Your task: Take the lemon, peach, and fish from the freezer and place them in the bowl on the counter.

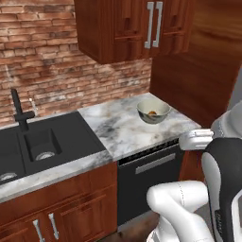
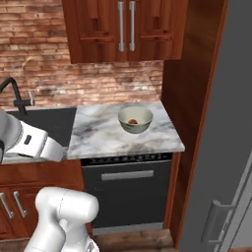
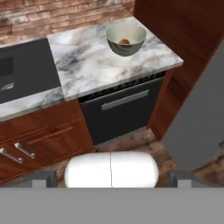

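- the freezer (image 2: pixel 216 147) stands right of the bowl, past a wood panel, and its grey door looks open.
- the counter (image 2: pixel 98 133) holds the bowl (image 2: pixel 135 119) near its right end.
- the peach (image 2: pixel 133 121) sits inside the bowl, so one thing looks done.
- the lemon and fish are still to fetch, i think.
- the gripper (image 3: pixel 111 183) is wide apart and holds nothing, held back well short of the counter.

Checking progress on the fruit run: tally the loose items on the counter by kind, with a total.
Bowl: 1
Orange-red fruit, likely the peach, lying in the bowl: 1
Total: 2
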### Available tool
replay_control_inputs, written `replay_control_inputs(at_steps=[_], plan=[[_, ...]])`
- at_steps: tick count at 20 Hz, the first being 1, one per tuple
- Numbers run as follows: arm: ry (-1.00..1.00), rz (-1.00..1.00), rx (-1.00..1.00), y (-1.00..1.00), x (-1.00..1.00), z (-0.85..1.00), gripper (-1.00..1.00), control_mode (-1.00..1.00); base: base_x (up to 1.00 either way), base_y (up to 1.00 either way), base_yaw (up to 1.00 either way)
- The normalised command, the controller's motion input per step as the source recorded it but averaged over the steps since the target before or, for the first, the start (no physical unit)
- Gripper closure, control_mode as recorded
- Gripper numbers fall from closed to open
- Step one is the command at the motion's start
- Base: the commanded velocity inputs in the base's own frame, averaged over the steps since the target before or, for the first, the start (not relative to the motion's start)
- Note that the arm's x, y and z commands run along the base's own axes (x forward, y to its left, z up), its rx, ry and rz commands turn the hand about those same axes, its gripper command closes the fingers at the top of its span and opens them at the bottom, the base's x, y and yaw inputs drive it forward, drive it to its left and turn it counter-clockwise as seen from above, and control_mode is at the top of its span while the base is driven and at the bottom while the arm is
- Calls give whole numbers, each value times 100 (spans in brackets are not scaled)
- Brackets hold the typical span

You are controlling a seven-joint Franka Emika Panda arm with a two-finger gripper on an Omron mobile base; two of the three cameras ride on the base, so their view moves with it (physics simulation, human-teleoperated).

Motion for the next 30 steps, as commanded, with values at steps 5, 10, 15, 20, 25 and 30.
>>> replay_control_inputs(at_steps=[5,10,15,20,25,30], plan=[[0,0,0,0,0,0,-100,100,-100,-5,0],[0,0,0,0,0,0,-100,100,-95,-54,-9],[0,0,0,0,0,0,-100,100,-17,-96,-3],[0,0,0,0,0,0,-100,100,12,-100,2],[0,0,0,0,0,0,-100,100,5,-100,11],[0,0,0,0,0,0,-100,100,0,-100,13]])
